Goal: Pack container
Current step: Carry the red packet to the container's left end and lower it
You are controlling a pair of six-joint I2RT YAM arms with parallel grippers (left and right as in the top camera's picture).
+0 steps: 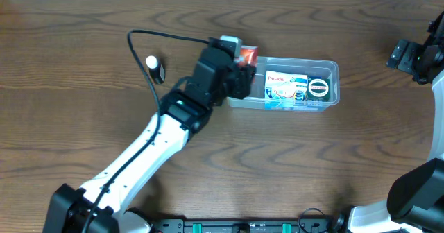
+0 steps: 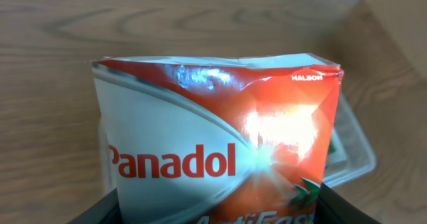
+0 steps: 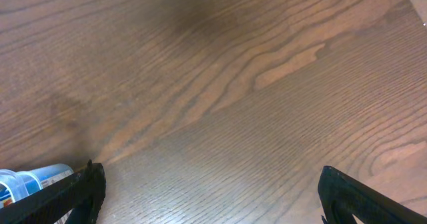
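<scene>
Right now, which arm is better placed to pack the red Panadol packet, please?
Left: the left tool grips the red Panadol packet at the container; the right tool is far off.

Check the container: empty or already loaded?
Partly loaded. The container holds a blue Panadol box and a round black-and-white item; the left gripper holds a red Panadol pack near its left end.
</scene>
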